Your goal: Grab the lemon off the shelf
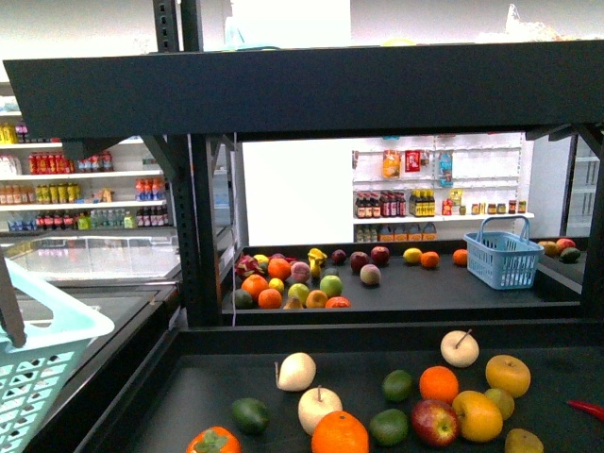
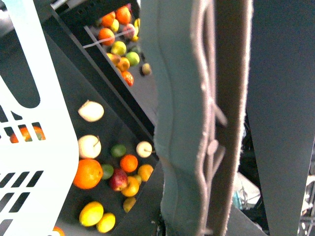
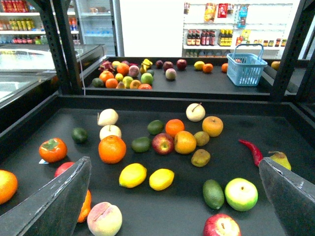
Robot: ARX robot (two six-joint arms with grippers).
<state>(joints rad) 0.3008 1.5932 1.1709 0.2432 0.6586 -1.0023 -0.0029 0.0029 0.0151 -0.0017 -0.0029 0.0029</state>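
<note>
Two bright yellow lemons lie side by side on the black shelf's lower tray [image 3: 275,132]. The bigger lemon [image 3: 133,175] has a slight orange tinge, and a smaller one [image 3: 161,179] lies beside it. My right gripper [image 3: 173,160] hangs open over the tray, its fingers [image 3: 49,201] wide on either side of the fruit and touching nothing. In the left wrist view the same lemons [image 2: 91,213] show far below. My left gripper [image 2: 204,73] is shut on the handle of a pale basket [image 2: 29,123], which also shows at the lower left of the front view [image 1: 38,349]. No lemon shows in the front view.
Around the lemons lie an orange [image 3: 112,149], a red apple [image 3: 162,143], an avocado [image 3: 213,193], a green apple [image 3: 241,193], a peach [image 3: 104,219] and a red chilli [image 3: 251,150]. A blue basket [image 1: 502,255] stands on the rear tray. A black post [image 1: 203,226] and an upper tray [image 1: 302,90] frame the shelf.
</note>
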